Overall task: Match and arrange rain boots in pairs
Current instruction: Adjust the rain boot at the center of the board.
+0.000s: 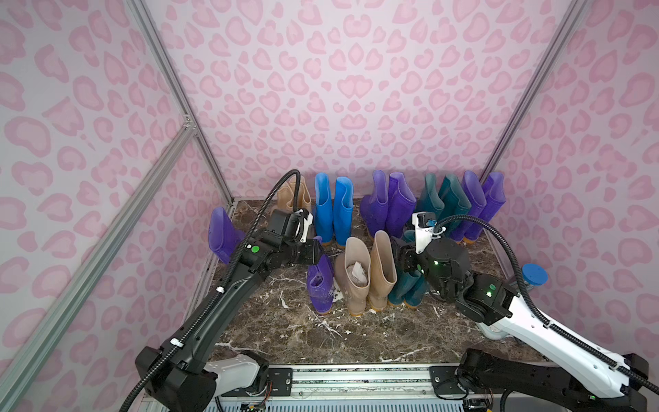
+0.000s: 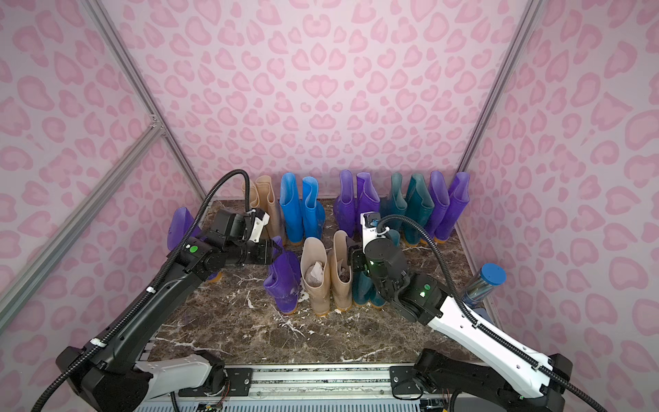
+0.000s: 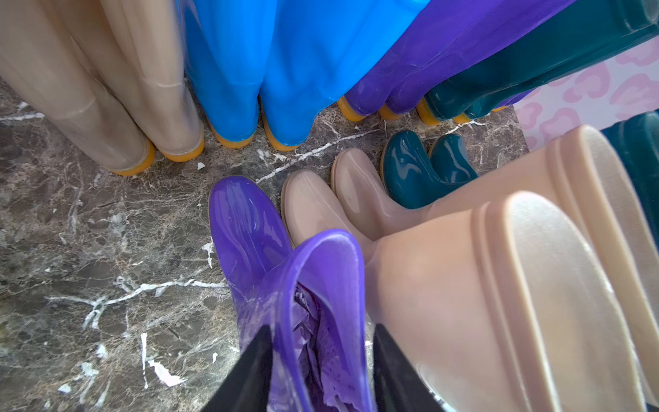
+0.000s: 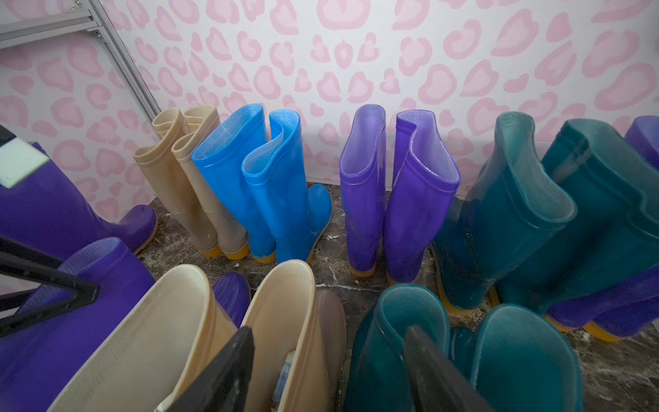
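Half hidden behind the left arm (image 1: 214, 306): a lone purple boot (image 1: 219, 233). Mostly covered by the right arm (image 1: 556, 343): front teal pair (image 1: 403, 290). Beneath it, perhaps a pale round thing (image 1: 494, 333), too covered to name.

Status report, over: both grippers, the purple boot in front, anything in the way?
Left gripper open, astride purple boot cuff. Right gripper open, over beige pair and teal pair. Purple boot standing, unpaired. Beige pair close beside it.
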`<state>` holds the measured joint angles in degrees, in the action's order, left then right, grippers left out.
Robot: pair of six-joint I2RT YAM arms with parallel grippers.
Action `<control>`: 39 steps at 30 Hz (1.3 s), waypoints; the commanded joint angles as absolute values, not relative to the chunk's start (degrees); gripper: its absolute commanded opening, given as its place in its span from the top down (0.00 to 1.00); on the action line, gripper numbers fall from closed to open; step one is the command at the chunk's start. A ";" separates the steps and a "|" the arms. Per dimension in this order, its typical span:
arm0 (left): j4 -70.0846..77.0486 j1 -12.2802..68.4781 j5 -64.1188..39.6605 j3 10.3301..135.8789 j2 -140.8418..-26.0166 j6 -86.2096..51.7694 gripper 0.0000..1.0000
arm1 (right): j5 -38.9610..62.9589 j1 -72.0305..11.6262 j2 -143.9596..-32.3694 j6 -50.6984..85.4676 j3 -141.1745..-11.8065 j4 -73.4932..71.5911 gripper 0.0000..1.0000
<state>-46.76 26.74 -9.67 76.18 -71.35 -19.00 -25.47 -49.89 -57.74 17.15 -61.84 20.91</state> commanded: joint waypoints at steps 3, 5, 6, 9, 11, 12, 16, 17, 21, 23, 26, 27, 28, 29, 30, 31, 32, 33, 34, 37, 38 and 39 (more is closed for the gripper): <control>-48.87 26.59 -4.93 79.82 -69.69 -14.69 0.41 | -23.14 -49.69 -56.86 16.92 -60.37 18.68 0.27; -49.13 26.37 -0.44 80.21 -68.31 -13.18 0.30 | -19.79 -49.13 -54.97 17.53 -58.31 14.93 0.12; -49.04 26.03 1.84 80.34 -67.38 -12.79 0.26 | -19.21 -48.96 -53.51 17.19 -56.38 12.15 0.01; -48.98 23.98 5.91 80.90 -64.89 -11.87 0.11 | -20.04 -48.37 -49.15 15.48 -51.72 5.07 0.01; -48.96 21.60 8.38 81.12 -63.46 -11.80 0.03 | -19.58 -48.03 -46.57 15.23 -48.81 0.21 0.01; -48.87 19.90 9.17 81.17 -62.76 -11.78 0.00 | -18.66 -47.75 -45.42 15.47 -47.39 -2.09 0.01; -48.77 10.86 10.22 82.45 -61.83 -11.96 0.01 | -14.45 -46.73 -42.37 13.68 -44.46 -7.95 0.03; -48.84 8.07 10.14 82.96 -62.32 -11.96 0.01 | -15.66 -46.31 -42.84 13.71 -45.02 -7.18 0.08; -50.00 -2.82 8.26 87.71 -67.31 -14.30 0.01 | -14.79 -44.41 -46.88 14.88 -48.29 -2.57 0.14; -49.28 -7.21 7.18 88.23 -69.87 -15.71 0.01 | -13.15 -44.14 -48.30 15.20 -49.47 -1.69 0.14; -49.71 -12.77 7.03 89.29 -74.22 -16.61 0.01 | -12.75 -44.12 -48.80 15.21 -50.03 -1.37 0.12; -49.45 -14.34 5.49 89.64 -75.42 -16.44 0.01 | -12.58 -44.05 -48.65 15.04 -50.08 -1.15 0.11; -48.80 -15.40 4.47 89.58 -76.38 -16.35 0.01 | -12.44 -44.03 -48.57 14.95 -50.17 -0.84 0.11; -48.09 -16.15 4.31 89.60 -77.73 -16.44 0.01 | -12.31 -43.97 -48.34 14.79 -50.10 -0.66 0.11; -48.27 -16.76 3.38 90.18 -79.24 -16.39 0.01 | -12.15 -43.74 -48.21 14.39 -50.07 -0.57 0.11; -48.59 -17.17 1.52 90.96 -80.59 -15.93 0.01 | -12.26 -43.61 -48.09 14.04 -50.27 -0.32 0.11; -48.70 -17.23 1.05 91.26 -81.44 -15.45 0.01 | -12.39 -43.39 -48.12 13.77 -50.56 -0.01 0.11; -48.50 -17.23 1.98 90.97 -82.18 -15.20 0.01 | -12.52 -43.18 -48.10 13.55 -51.02 0.61 0.11; -47.68 -17.35 2.79 90.23 -82.81 -14.76 0.01 | -12.57 -42.94 -47.90 13.37 -51.34 1.12 0.11; -47.06 -17.97 0.27 88.80 -85.06 -14.57 0.13 | -12.31 -42.46 -47.17 13.18 -51.36 1.29 0.11; -46.86 -17.95 -0.61 88.24 -85.65 -14.59 0.25 | -12.22 -42.32 -46.95 13.25 -51.09 1.15 0.11; -46.85 -18.01 -1.44 87.75 -86.09 -14.92 0.42 | -12.22 -42.19 -46.78 13.42 -51.05 1.14 0.11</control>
